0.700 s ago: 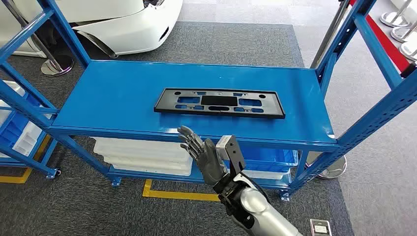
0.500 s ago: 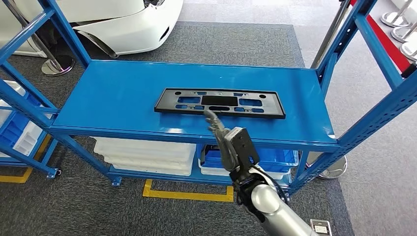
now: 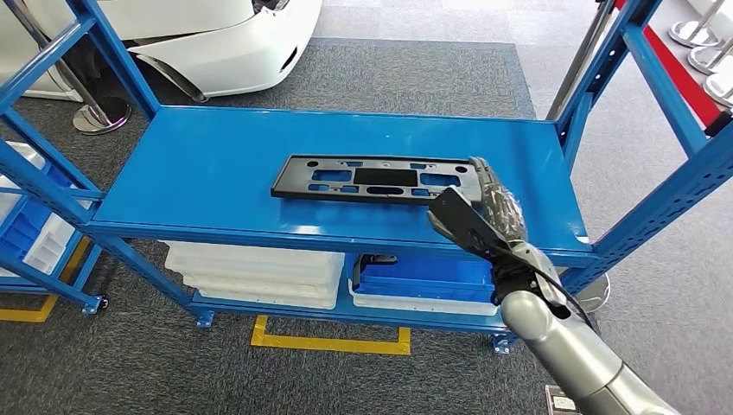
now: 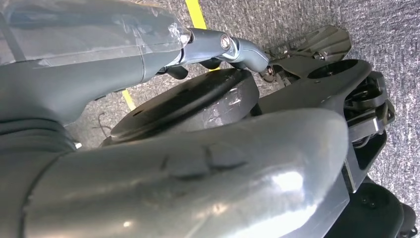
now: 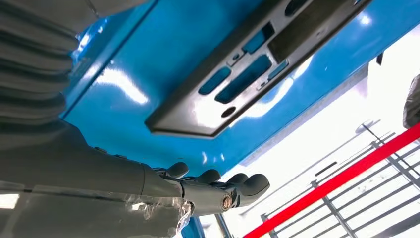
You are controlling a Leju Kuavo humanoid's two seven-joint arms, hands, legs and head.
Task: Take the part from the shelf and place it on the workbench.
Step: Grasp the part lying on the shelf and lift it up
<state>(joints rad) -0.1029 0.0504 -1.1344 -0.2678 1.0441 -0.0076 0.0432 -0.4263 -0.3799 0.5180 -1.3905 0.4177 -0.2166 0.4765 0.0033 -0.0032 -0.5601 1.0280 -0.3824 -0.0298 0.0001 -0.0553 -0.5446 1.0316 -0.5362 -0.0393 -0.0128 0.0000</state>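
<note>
right hand over part end, fingers together, empty; shelf | risk: flat part slides; fingers find no edge

The right hand has swung from in front of the front edge of the blue shelf, near its middle, across to the right end of the black plastic frame part. Where its fingers were spread with the palm showing, the hand is now turned edge-on, fingers together and stretched forward over the shelf surface beside the part's right end. The silver forearm has moved to the right with it.
</note>
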